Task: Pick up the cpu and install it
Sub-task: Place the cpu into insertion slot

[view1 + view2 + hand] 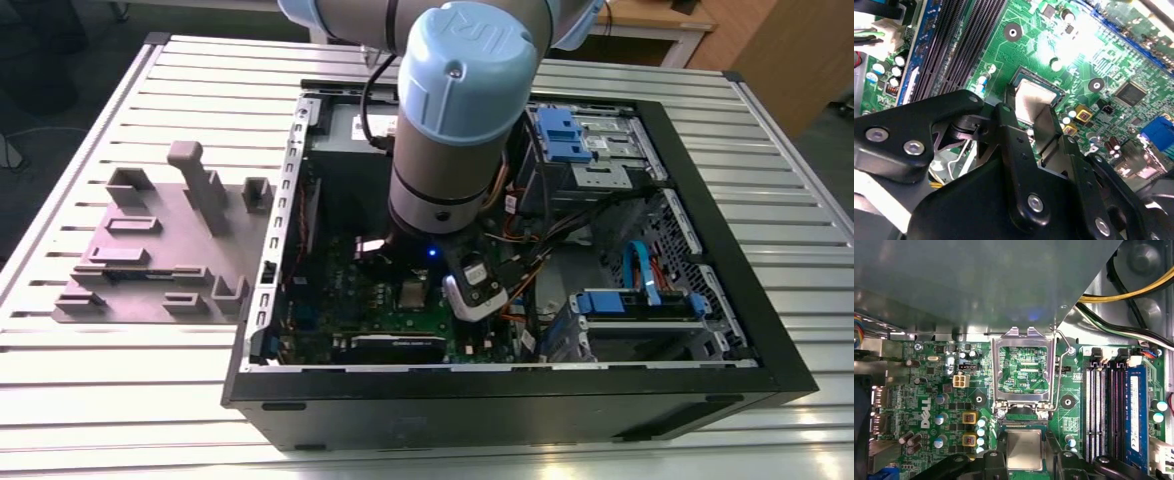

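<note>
Exterior view
- Arm (454,120): reaches down into an open computer case (507,410) that lies on a slatted table (134,400).
- Gripper (407,272): low inside the case, just above the green board (334,310); from here I cannot tell how its jaws stand.
- Grey plate (147,250): on the table towards the exterior view's left, just beside the case wall and well apart from the gripper.

Second wrist view
- Cpu (1029,97): lies flat with its silver top up, inside the dark rim of the socket (1036,80) on the board.
- Jaws: narrowed to about the chip's width and closed on the cpu, with no other thing between them.
- Fingers (1009,130): one black finger meets the near corner of the cpu, and the grey pad of the other covers its opposite edge.
- Memory slots (959,45): long dark rows on the board, near the socket but apart from it.

First wrist view
- Cpu (1024,450): sits squarely between the two black fingers (990,461), one close along each of two opposite sides.
- Hinged frame (1024,338): swung open and clear of the chip, just beside the socket; green board shows through its window.
- Grey metal box (979,280): looms behind the frame.
- Cables (1134,290): yellow and black, running beside the box, well apart from the cpu.
</note>
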